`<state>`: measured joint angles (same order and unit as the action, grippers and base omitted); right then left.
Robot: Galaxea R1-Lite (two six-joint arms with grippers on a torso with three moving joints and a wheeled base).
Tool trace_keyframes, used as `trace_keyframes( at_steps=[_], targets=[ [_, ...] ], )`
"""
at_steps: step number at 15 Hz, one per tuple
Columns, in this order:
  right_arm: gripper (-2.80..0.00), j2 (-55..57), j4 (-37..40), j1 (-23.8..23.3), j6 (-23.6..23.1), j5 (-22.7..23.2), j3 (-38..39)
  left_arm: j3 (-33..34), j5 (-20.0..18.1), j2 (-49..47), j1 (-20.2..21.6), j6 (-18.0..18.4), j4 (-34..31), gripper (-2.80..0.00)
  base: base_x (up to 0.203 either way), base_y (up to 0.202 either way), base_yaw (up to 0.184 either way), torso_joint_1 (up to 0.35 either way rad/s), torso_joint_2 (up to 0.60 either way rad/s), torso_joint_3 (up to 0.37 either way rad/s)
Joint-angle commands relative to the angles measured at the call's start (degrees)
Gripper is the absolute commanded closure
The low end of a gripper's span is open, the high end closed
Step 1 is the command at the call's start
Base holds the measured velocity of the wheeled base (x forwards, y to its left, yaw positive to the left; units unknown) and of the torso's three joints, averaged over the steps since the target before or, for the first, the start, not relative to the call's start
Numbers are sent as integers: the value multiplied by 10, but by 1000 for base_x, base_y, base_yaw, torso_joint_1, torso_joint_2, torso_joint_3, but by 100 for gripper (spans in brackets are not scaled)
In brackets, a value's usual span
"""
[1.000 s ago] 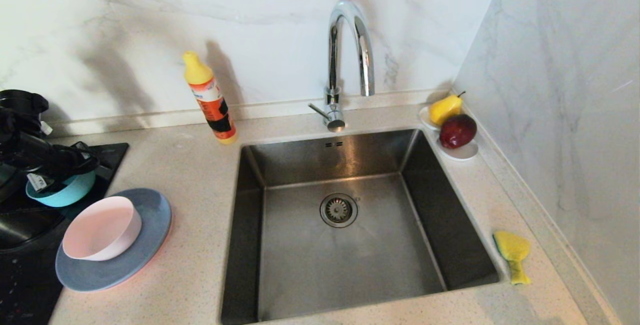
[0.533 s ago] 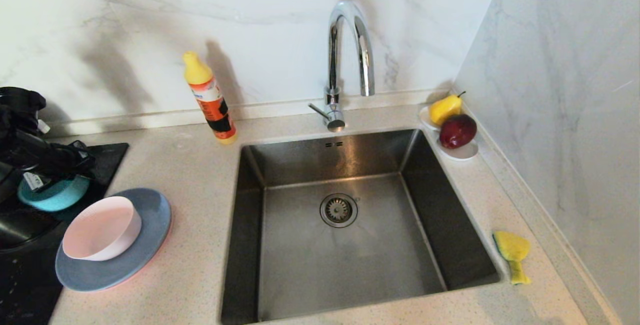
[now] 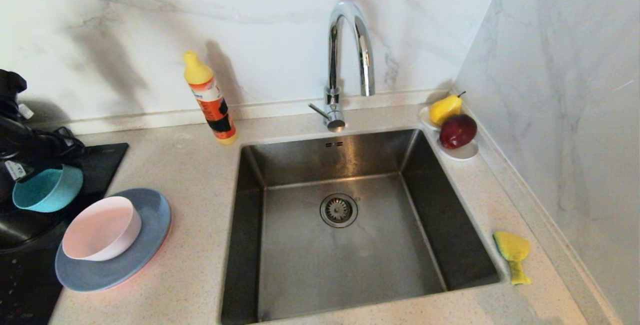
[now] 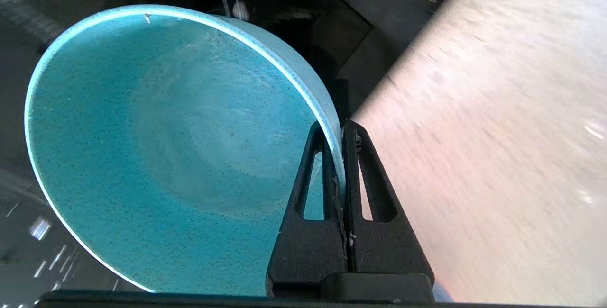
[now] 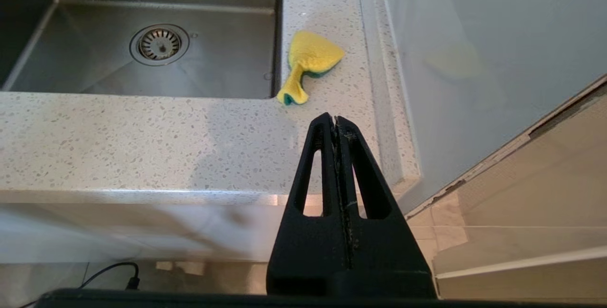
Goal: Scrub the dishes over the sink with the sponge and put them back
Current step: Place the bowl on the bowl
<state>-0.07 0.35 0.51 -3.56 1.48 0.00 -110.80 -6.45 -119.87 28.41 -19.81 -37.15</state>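
Left gripper (image 4: pixel 335 130) pinches the teal bowl (image 4: pixel 161 147) by its rim — 1 finger inside the wall, 1 outside, bowl hanging tilted below the fingertips, clear of the dark hob (image 3: pixel 107 157). Thin plastic: judged light and stiff, though a smooth rim may swivel in a 2-point grip. Taking it deeper on the wall would steady it.

Right gripper (image 5: pixel 336 119) parked, fingers pressed together on nothing. The sponge (image 5: pixel 310 59) lies just ahead of its tips on the counter (image 5: pixel 142 142), beside the sink (image 5: pixel 227 76) — soft and squashable, best taken across its thick middle.
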Motion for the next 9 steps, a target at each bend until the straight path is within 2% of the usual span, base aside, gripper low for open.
trace_keyframes(
  at_steps=[1, 5, 9],
  targets=[
    [0, -1, 0, 0, 0, 0, 0, 0, -5, 76, -18, 1, -44, 0, 0, 0, 0, 0, 0, 0],
    [0, 0, 0, 0, 0, 0, 0, 26, -18, 160, -104, 4, -155, 0, 0, 0, 0, 0, 0, 0],
    [0, -1, 0, 0, 0, 0, 0, 130, -7, 185, -150, 1, -147, 0, 0, 0, 0, 0, 0, 0]
  ],
)
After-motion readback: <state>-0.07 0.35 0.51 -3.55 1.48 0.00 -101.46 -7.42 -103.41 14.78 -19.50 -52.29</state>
